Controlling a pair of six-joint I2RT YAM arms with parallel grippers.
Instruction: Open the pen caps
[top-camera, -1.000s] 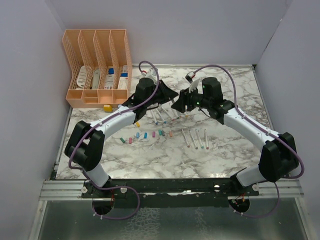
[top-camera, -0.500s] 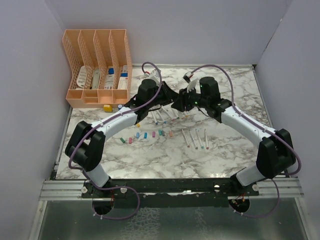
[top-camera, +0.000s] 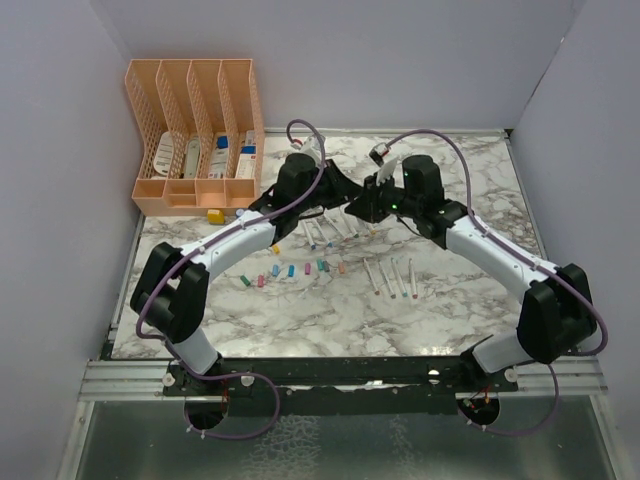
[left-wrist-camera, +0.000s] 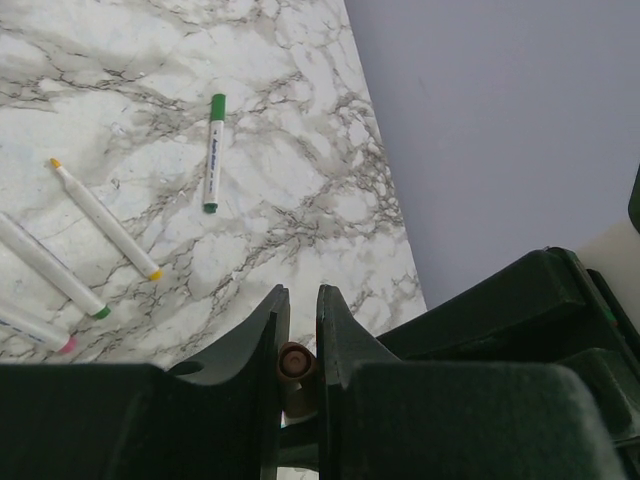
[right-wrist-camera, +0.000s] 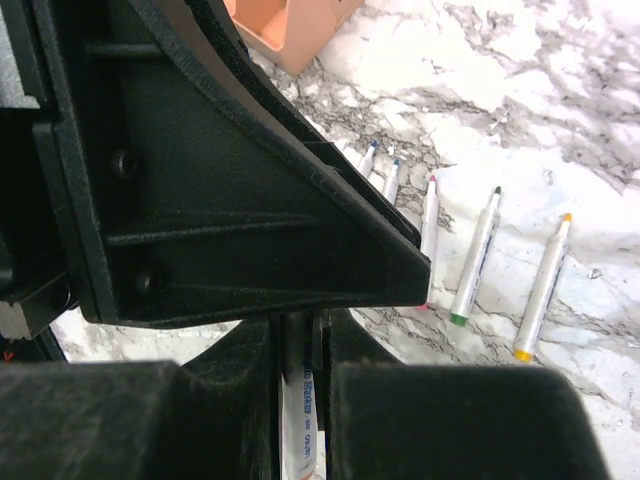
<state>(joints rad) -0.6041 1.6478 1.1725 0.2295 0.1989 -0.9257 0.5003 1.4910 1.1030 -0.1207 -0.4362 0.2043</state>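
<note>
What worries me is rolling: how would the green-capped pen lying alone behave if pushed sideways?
The green-capped pen is a slim round tube lying flat on the smooth table, so it would probably roll. It looks like stiff, light plastic, so it likely won't bend.

Green pen (left-wrist-camera: 213, 152): blue print along the barrel, too small to read.
Nearest pen (right-wrist-camera: 300, 435): blue lettering, blurred, unreadable.
Rack boxes (top-camera: 219, 152): labels illegible.
</note>
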